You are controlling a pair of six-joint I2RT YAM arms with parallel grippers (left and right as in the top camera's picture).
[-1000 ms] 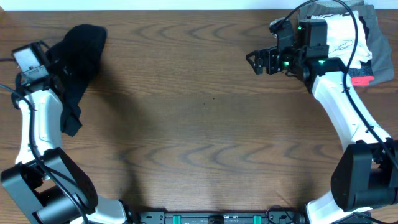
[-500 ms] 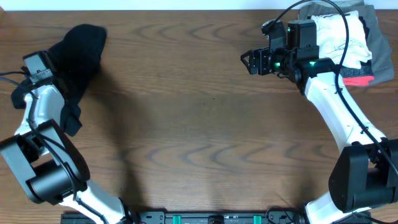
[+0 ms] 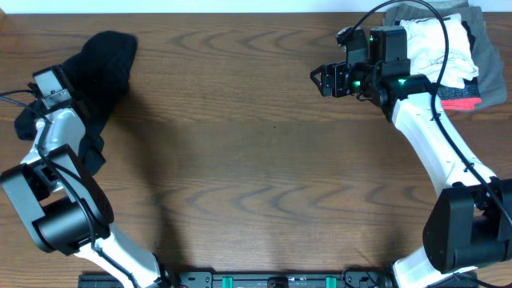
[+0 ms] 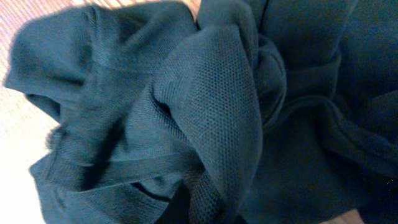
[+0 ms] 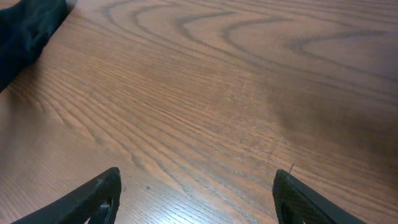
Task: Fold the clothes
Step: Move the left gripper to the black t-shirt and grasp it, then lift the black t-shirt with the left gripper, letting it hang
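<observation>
Wood-grain worktop (image 3: pixel 256 160) fills the overhead view, bare across its middle. Right arm (image 3: pixel 432 136) rises from the near-right corner and reaches toward the far edge; left arm (image 3: pixel 52 136) comes from the near-left corner and runs up along the left edge. Black T-shirt (image 3: pixel 100 72) lies crumpled in a heap at the far-left corner, one strip of it trailing back toward the near edge beside the left arm; no logo or tag visible. Stack of folded garments (image 3: pixel 456 56), white on top w/ grey and a bit of red under, sits in the far-right corner, partly behind the right arm. Left hand (image 3: pixel 48 84) is at the shirt's left side, closed on the cloth: its wrist cam shows only bunched dark knit fabric (image 4: pixel 211 112) gathered right up to the lens, fingers themselves hidden. Right hand (image 3: pixel 324 80) sits just left of the stack, near the far edge, over bare wood; its wrist cam shows both fingers spread wide w/ nothing between them (image 5: pixel 196 193).
</observation>
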